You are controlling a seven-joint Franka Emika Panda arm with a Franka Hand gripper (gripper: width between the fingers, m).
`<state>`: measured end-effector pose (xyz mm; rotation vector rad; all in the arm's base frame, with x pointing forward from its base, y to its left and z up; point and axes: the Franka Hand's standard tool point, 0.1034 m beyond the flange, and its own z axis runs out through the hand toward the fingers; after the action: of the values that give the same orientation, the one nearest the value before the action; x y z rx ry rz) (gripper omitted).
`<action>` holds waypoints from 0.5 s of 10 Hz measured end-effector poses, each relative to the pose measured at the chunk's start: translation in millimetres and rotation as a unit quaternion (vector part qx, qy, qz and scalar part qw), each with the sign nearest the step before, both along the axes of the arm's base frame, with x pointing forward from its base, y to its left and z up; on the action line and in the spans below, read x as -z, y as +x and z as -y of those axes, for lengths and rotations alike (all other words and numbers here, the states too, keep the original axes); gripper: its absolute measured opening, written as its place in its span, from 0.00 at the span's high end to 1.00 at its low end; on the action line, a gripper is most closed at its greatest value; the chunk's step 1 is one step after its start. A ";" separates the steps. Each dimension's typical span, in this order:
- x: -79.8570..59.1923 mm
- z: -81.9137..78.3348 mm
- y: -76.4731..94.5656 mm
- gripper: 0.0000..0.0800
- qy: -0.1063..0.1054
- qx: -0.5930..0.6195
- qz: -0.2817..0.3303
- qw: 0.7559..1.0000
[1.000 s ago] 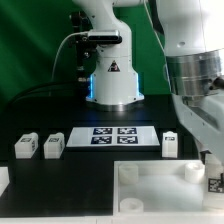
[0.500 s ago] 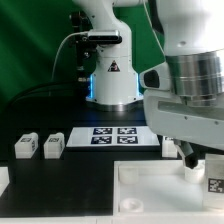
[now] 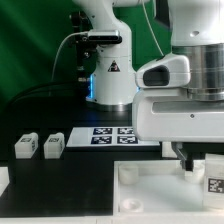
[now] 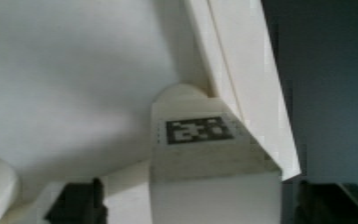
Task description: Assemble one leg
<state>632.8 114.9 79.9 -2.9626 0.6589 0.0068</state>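
In the wrist view my gripper (image 4: 202, 205) is open, with one dark finger (image 4: 78, 200) on each side of a white leg (image 4: 208, 165) whose tag faces the camera. One finger is close to the leg and a gap shows at the other. The leg lies against the edge of the large white panel (image 4: 69, 80). In the exterior view the gripper (image 3: 198, 163) is low at the right, over the panel's (image 3: 160, 195) far right corner, beside a tagged leg (image 3: 215, 180). Two more legs (image 3: 25, 146) (image 3: 53, 144) stand at the exterior view's left.
The marker board (image 3: 105, 136) lies on the black table behind the panel. The robot base (image 3: 112, 80) stands at the back with cables to its left. My arm's bulk fills the exterior view's right and hides what is behind it.
My hand has turned and reaches further toward the exterior view's left. It now covers the leg that stood to the right of the marker board. The two legs at the left have not moved.
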 end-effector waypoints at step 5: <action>-2.8 -1.3 1.1 0.64 0.004 0.326 -0.046 0.944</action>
<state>633.9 116.2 82.7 -2.5948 1.6031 0.0944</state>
